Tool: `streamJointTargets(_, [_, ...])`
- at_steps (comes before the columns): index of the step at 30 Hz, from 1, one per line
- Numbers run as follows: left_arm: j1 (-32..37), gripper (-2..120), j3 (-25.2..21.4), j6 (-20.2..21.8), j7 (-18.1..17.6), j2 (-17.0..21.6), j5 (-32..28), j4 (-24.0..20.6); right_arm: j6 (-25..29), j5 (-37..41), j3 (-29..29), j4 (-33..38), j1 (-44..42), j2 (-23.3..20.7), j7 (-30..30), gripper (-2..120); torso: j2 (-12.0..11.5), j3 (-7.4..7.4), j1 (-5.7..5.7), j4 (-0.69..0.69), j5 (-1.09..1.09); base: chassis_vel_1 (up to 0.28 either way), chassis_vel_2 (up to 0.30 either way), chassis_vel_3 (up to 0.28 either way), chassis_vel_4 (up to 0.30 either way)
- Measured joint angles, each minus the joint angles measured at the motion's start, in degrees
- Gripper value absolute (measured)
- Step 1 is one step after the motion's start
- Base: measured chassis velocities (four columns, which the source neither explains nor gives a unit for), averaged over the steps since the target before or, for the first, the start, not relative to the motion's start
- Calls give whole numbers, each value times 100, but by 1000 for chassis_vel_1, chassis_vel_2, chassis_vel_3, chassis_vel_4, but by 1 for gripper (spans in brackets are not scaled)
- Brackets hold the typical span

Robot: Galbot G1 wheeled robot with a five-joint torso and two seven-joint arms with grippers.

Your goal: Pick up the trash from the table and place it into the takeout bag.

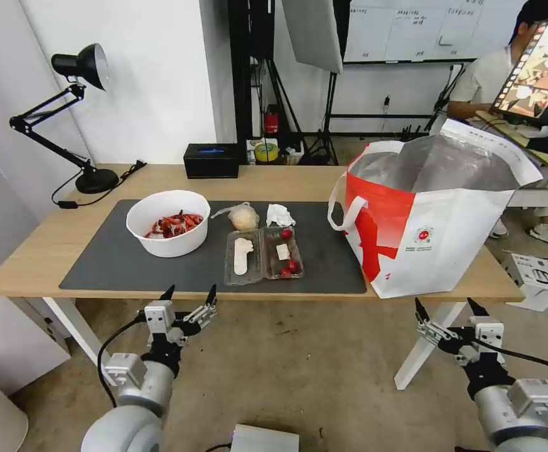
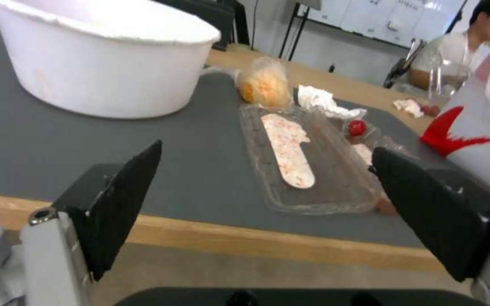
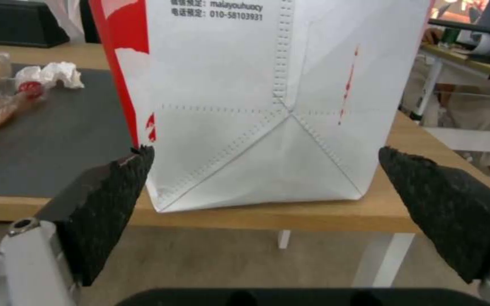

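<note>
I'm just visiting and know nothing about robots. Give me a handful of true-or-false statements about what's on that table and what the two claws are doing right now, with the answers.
1. The left gripper holds the white bowl. False: it is open and empty, in front of the table edge.
2. The takeout bag stands upright with its top open. True.
3. The crumpled tissue is already in the bag. False: it lies on the grey mat, beside the bagged lump.
4. The clear plastic tray lies open on the mat with small tomatoes in it. True.
5. The right gripper is open, in front of the bag. True.
</note>
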Motion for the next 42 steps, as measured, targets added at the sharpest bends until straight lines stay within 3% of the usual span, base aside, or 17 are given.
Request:
streamJointTargets(4, [-121,100,63,142,-227,57,-637,-43,-14,-9,-35,-10,40,-20,-1,100,0,-1,0,2,0,0,0,0,0])
streamJointTargets(7, [-318,100,223,397,-597,69,-1647,-194,-22,-42,-72,-15,42,-12,-1,100,0,-1,0,1,1,0,0,0,0])
streamJointTargets(10, [-437,100,370,506,-789,15,-2146,-228,-28,-71,-127,-25,50,-5,1,100,0,-1,-1,0,0,0,0,0,0])
streamJointTargets(19, [-738,100,692,601,-1065,-335,-3052,-90,-31,-97,-150,-47,41,1,1,100,0,0,-1,1,1,0,0,0,0])
streamJointTargets(22, [-995,100,800,672,-1373,-618,-3473,2,-32,-89,-131,-65,48,-36,3,100,0,0,0,0,1,0,0,0,0])
streamJointTargets(26, [-1153,100,851,715,-1605,-844,-3674,119,-37,-84,-135,-78,59,-49,7,100,0,0,0,1,1,0,0,0,0])
streamJointTargets(42, [-1552,100,1039,751,-1931,-1482,-3878,632,-40,-63,-110,-171,82,-75,12,100,0,0,0,1,1,0,0,0,0])
